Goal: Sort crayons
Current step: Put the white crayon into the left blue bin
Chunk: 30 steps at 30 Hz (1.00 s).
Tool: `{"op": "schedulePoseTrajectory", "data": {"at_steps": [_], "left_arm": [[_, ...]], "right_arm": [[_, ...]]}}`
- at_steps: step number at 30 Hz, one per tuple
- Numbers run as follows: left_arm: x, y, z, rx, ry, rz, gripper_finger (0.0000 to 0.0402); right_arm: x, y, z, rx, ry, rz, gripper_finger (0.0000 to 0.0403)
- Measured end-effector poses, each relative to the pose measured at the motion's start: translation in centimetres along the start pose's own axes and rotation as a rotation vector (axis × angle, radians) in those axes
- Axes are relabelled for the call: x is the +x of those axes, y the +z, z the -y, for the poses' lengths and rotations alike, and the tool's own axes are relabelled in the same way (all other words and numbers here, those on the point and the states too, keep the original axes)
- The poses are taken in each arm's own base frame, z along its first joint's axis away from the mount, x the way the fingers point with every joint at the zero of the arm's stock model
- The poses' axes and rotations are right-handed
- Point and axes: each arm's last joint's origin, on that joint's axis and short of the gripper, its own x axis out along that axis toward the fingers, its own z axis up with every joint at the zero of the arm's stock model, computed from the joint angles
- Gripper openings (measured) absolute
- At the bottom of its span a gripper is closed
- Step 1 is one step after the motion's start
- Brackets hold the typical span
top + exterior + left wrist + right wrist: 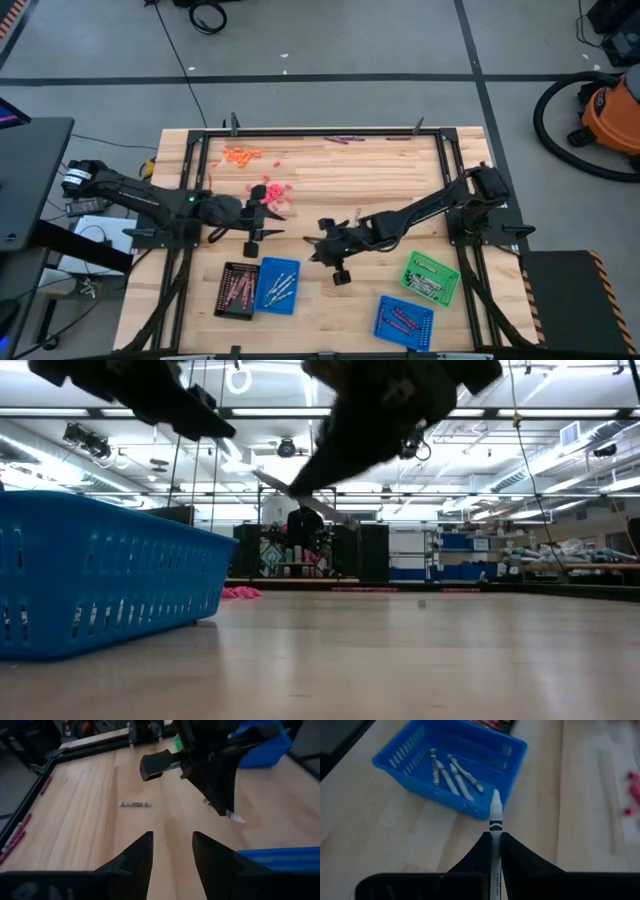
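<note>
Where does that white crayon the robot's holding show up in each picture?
High: hidden under the right end effector.
Low: upper middle, slanting, white crayon.
Left wrist: right of centre.
Right wrist: centre, between the fingers.
Shared landmark: blue tray.

The right gripper (495,851) clamped a white crayon (495,827) between its dark fingers (475,855), tip pointing toward a blue tray (410,767) on the wooden table (380,830). Several white crayons (455,772) lay inside the tray; pink crayons (632,795) sat blurred farther off.
</note>
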Motion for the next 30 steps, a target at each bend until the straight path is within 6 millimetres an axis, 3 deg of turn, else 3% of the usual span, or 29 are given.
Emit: {"op": "schedulePoseTrajectory", "data": {"at_steps": [5, 15, 22, 26, 30], "left_arm": [[-1.6, 0.3, 0.5, -0.029, -0.030, 0.041, 0.0148], [-3.7, 0.6, 1.6, -0.083, -0.109, 0.085, 0.0148], [-4.1, 0.9, 1.8, -0.125, -0.117, 0.111, 0.0148], [-4.1, 0.9, 1.8, -0.144, -0.119, 0.108, 0.0148], [-4.0, 0.9, 1.9, -0.157, -0.124, 0.105, 0.0148]], "right_arm": [[1.0, 3.0, -1.0, -0.139, 0.020, 0.015, 0.0031], [5.5, 7.1, -2.0, -0.349, 0.121, 0.056, 0.0031], [8.8, 7.8, -2.3, -0.444, 0.179, 0.042, 0.0031], [10.3, 7.2, -2.4, -0.489, 0.208, 0.020, 0.0031], [10.7, 6.8, -2.4, -0.510, 0.204, -0.006, 0.0038]]}}
